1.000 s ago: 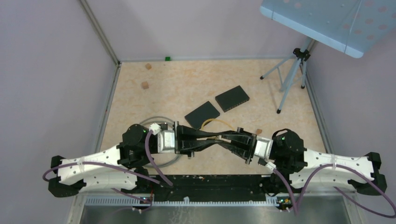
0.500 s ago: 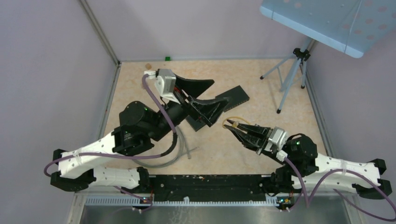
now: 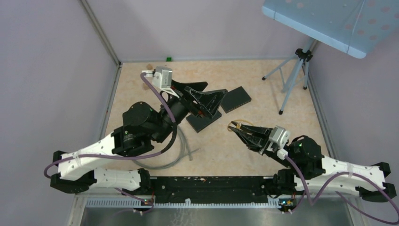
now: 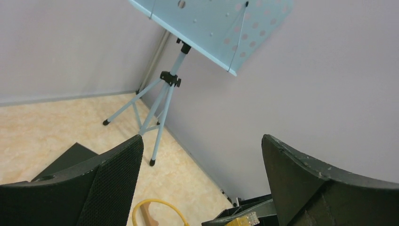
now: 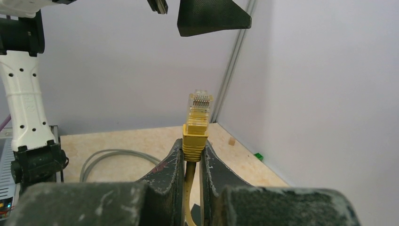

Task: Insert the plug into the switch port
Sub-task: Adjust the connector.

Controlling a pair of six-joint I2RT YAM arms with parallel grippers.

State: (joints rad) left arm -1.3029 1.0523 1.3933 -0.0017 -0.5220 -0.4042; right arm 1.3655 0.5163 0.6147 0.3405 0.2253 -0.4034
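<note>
The right gripper (image 5: 192, 157) is clenched on the yellow boot (image 5: 195, 137) of the cable, and the clear plug (image 5: 200, 104) stands proud of its fingertips. A second ago both grippers met nose to nose over the middle of the table (image 3: 263, 94). Now the left gripper (image 3: 206, 95) has let go, its jaws spread wide, and has swung up toward the far side, where it hangs over the near switch box (image 3: 204, 123), with the far switch box (image 3: 235, 98) just beside it. The handover looks finished (the right arm alone carries the plug), which leaves the left arm free to steady a switch.

The plug is in the air right of the table's centre, apart from both boxes. Its long axis stands across the right fingers, contact end up. It points upward, not toward the near box. The far box has its ports along the long face toward me; I cannot tell which face of the near box holds the ports.
</note>
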